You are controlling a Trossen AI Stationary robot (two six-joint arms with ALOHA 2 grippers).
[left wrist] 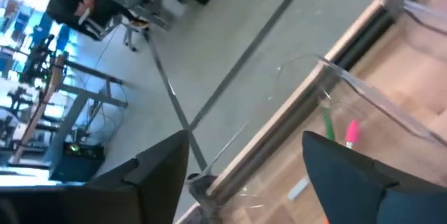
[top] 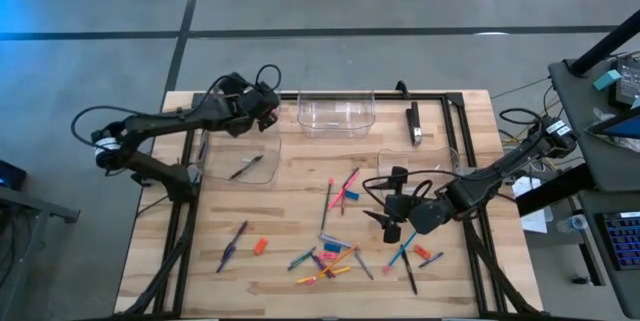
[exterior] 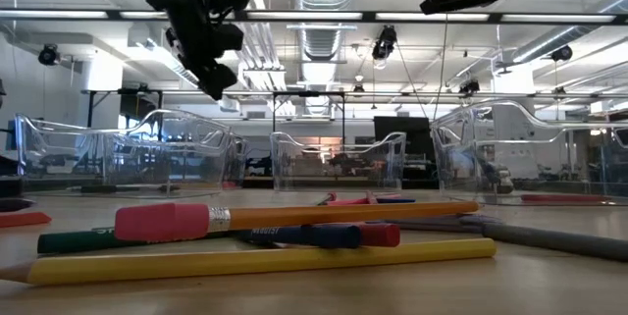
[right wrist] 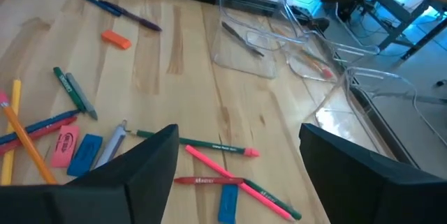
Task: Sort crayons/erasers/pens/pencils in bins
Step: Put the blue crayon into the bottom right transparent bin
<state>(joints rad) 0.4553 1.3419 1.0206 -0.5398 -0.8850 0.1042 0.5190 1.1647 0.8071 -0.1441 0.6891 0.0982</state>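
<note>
Right gripper (top: 392, 223): fingers spread apart and empty, hanging above the table top just beside the scattered sticks, on the right half of the table
Right gripper fingers (right wrist: 143, 165): two dark pads wide apart in the right wrist view, with bare wood and loose items showing between them
Left gripper (top: 262, 107): fingers spread and empty, raised near the far left corner of the table, above the far edge of the left bin; in the left wrist view its fingers (left wrist: 157, 172) frame the table's edge and the floor beyond
Left bin (top: 268, 169): clear tray at the left side, holding one dark pen (top: 246, 168)
Middle bin (top: 336, 113): clear tray at the far edge, centre; contents cannot be told
Right bin (top: 385, 161): clear tray just behind the right gripper, partly hidden by the arm
Pencils: a pink one (top: 349, 181) and a teal one (top: 329, 195) lie crossed near the table's centre; an orange one (top: 338, 258) and a yellow one (top: 318, 277) lie in the front pile
Crayons: a purple one (top: 233, 243) lies against a blue one at front left; blue and red ones mix into the front pile (top: 333, 259)
Erasers: an orange block (top: 260, 247) just beside the purple crayon; another orange block (top: 424, 252) at front right
Loose pen (top: 409, 275): dark stick at the front, right of the pile
Table (top: 280, 216): pale wood planks on a dark frame
</note>
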